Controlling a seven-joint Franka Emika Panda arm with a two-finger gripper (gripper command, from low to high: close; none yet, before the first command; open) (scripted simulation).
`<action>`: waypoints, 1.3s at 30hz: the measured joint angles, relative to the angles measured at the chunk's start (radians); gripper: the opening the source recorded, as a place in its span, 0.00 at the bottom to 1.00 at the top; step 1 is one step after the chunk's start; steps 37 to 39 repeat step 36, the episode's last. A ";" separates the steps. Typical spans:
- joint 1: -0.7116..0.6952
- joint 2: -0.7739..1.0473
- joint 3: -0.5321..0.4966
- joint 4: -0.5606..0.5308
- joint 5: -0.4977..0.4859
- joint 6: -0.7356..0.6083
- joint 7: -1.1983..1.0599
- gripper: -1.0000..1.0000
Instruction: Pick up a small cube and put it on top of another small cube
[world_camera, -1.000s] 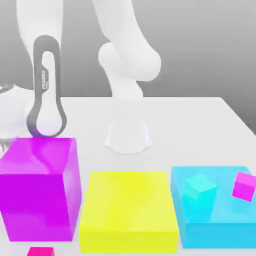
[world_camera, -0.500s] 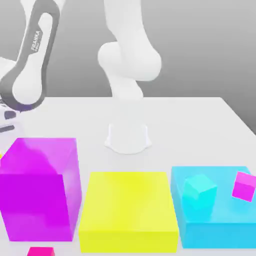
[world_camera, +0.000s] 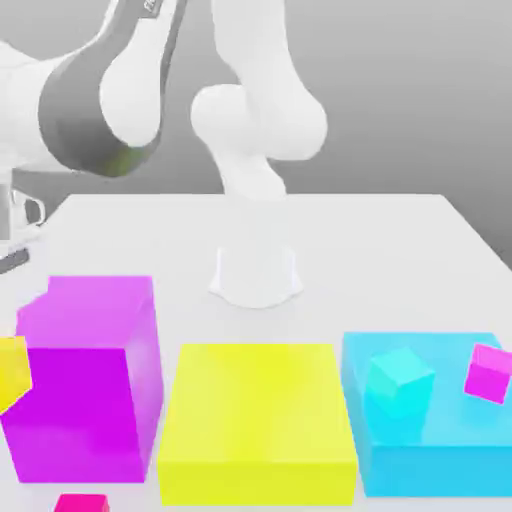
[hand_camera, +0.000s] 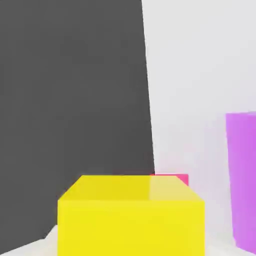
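Closed on the small cube (hand_camera: 131, 227), the gripper (hand_camera: 131, 245) has its fingers (hand_camera: 47, 244) on either side of it, drawn in only as far as the cube's width allows. Its grip keeps the cube off the table (world_camera: 350, 240). In the exterior view the cube is cut by the picture's edge, overlapping the left side of the purple block (world_camera: 80, 400); whether the two touch, I cannot tell. Above the purple block, toward the exterior view's left, hangs the lower part of the arm (world_camera: 100, 110), while the arm's base (world_camera: 255, 275) stands on the table behind the block and toward the exterior view's right. Near the front of the purple block is a red cube (world_camera: 80, 503), partly cut off by the picture's lower edge; in the hand view a strip of it shows past the held cube. Just beside the purple block, on the exterior view's right, lies the flat yellow block (world_camera: 255, 400). Farther from the purple block on that same side is the blue block (world_camera: 430, 465), with a cyan cube (world_camera: 400, 380) and a tilted magenta cube (world_camera: 488, 373) seen against its upper face. A dark grey area borders the table in the hand view.
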 joint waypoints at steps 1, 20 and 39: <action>0.026 -0.008 0.015 -0.005 0.002 -0.008 -0.006 0.00; 0.534 -0.148 0.254 -0.104 -0.073 -0.139 -0.034 0.00; 0.642 -0.021 0.324 -0.211 -0.305 0.005 0.137 1.00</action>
